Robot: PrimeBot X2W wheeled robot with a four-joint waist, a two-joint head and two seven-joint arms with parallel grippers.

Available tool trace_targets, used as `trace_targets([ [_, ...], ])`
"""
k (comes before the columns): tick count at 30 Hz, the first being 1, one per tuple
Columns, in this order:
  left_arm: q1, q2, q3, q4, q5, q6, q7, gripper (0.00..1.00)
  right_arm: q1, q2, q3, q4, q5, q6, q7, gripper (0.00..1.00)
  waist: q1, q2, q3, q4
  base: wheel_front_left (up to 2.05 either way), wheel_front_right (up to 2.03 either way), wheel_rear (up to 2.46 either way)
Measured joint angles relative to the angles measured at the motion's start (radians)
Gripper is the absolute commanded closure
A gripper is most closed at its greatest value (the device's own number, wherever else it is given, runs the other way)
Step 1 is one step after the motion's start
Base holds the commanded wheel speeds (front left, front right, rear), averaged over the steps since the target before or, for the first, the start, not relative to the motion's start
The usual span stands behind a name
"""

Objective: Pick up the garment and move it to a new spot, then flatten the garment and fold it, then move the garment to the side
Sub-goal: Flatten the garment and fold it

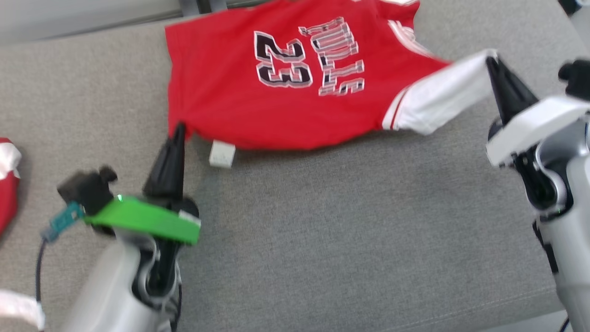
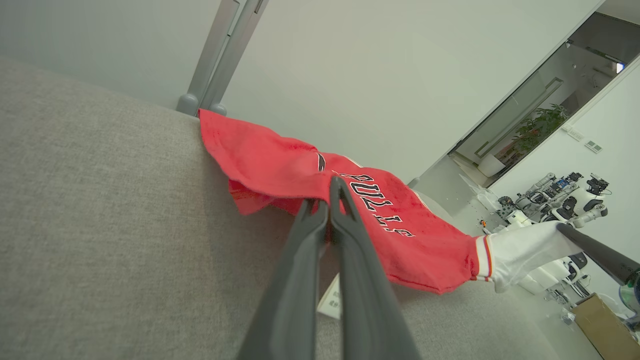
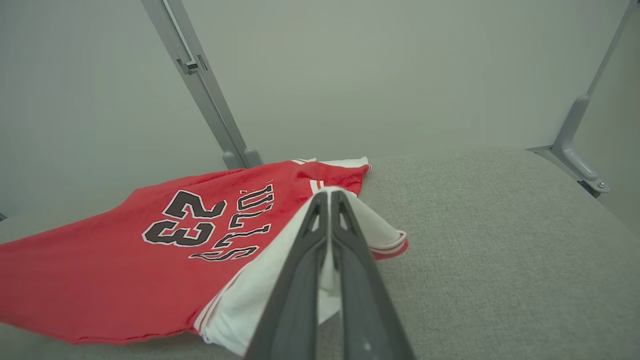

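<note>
garment (image 1: 216, 92), red, txt "bulls", no. "23"

Bare grey cushion (image 1: 322, 240) lies open across the lower centre of the head view — free passage. The red jersey (image 1: 221, 92) blocks the upper centre, another red cloth (image 1: 7, 184) the left edge.

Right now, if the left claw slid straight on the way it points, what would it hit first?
The red jersey: the left gripper, shut, pinches its near corner, so going on would push straight into that cloth. Beyond it lies grey cushion, though depth is hard to judge.
</note>
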Motion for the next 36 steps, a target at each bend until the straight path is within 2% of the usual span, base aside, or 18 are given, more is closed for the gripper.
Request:
trace_targets([
  [5, 0.172, 0.018, -0.049, 0.033, -0.067, 0.0, 0.003, 1.0, 0.194, 0.028, -0.076, -0.051, -0.005, 0.0, 0.171, 1.0, 0.0, 0.0, -0.091, 0.0, 0.0, 0.0, 0.0],
  [9, 0.269, 0.016, -0.071, 0.073, -0.094, 0.0, 0.003, 1.0, 0.326, 0.067, -0.142, -0.078, -0.053, 0.0, 0.272, 1.0, 0.0, 0.0, -0.163, -0.002, 0.0, 0.0, 0.0],
  [13, 0.303, 0.011, -0.07, 0.112, -0.08, 0.0, 0.003, 1.0, 0.429, 0.107, -0.196, -0.129, -0.085, 0.0, 0.369, 1.0, 0.0, 0.0, -0.228, -0.001, 0.0, 0.0, 0.0],
  [19, 0.335, -0.006, -0.057, 0.158, -0.051, 0.007, 0.002, 1.0, 0.539, 0.134, -0.247, -0.228, -0.121, 0.0, 0.523, 1.0, -0.0001, 0.0, -0.296, 0.008, 0.0, 0.0, 0.0],
  [26, 0.404, 0.024, -0.077, 0.19, -0.028, 0.049, 0.035, 1.0, 0.628, 0.155, -0.264, -0.288, -0.158, 0.0, 0.625, 1.0, 0.0, 0.0, -0.332, 0.02, 0.0, 0.0, 0.0],
  [36, 0.461, 0.028, -0.117, 0.172, -0.03, 0.058, 0.08, 1.0, 0.692, 0.16, -0.3, -0.342, -0.165, 0.0, 0.697, 1.0, 0.0, 0.0, -0.336, 0.05, 0.0, 0.0, 0.0],
])
